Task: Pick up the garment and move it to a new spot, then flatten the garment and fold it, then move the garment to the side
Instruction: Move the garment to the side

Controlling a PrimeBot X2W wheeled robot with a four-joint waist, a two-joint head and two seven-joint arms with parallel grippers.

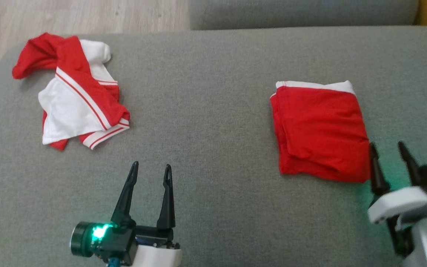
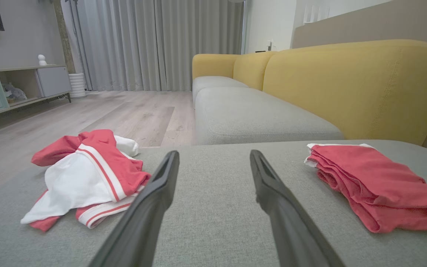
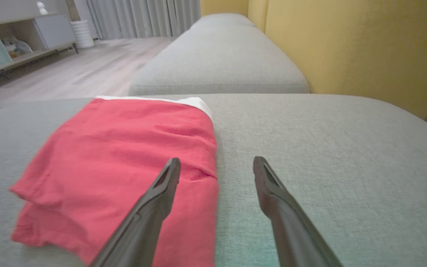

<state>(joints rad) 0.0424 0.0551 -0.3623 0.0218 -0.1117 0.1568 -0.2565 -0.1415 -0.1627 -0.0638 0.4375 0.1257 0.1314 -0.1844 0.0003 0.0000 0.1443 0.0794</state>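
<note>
Eyeing the crumpled garment [image 1: 76, 92] at far left of the cushion [image 1: 217, 92]: looks soft, light, limp, so pinch a raised red fold. Fingers spread, empty on left gripper [image 1: 151, 165] and right gripper [image 1: 386, 144]; right sits just beside the folded garment [image 1: 321, 129].

You have two garments: one folded red garment [image 1: 321, 129], one crumpled red-and-white garment [image 1: 76, 104]. You have two grippers: one left gripper [image 1: 151, 165], one right gripper [image 1: 386, 145].

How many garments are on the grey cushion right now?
2: a crumpled red-and-white garment at the far left, and a folded red garment on the right beside the right claw.
</note>
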